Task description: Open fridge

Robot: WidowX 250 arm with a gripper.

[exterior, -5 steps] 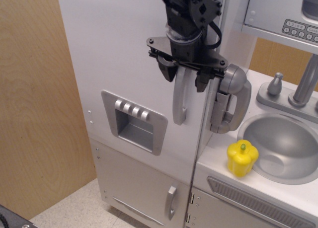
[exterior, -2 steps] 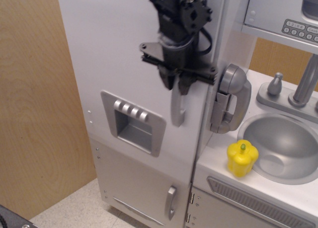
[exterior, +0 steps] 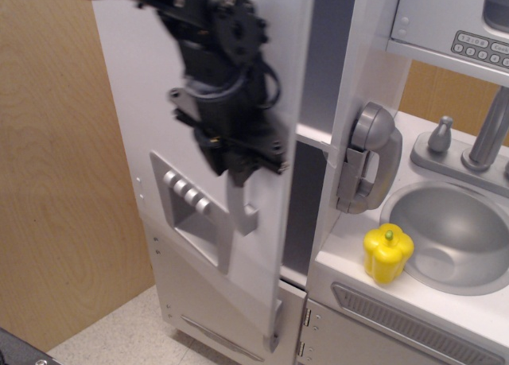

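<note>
Fridge (exterior: 143, 79), left of the sink (exterior: 453, 230), with its door (exterior: 274, 142) now swung partly open, a dark gap exposed where it was flush a second ago; end effector (exterior: 235, 162) clamped on handle (exterior: 242, 206); opening well underway.

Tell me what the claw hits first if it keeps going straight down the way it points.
The claw is shut on the fridge door handle, pointing down; the handle's lower end comes first, though blur hides the exact depth.

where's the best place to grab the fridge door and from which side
Grip the curved silver handle on the fridge door, coming from the front. It bows out from the panel, leaving a gap for fingers. The gripper is on its upper part, the door swung partly open.
</note>
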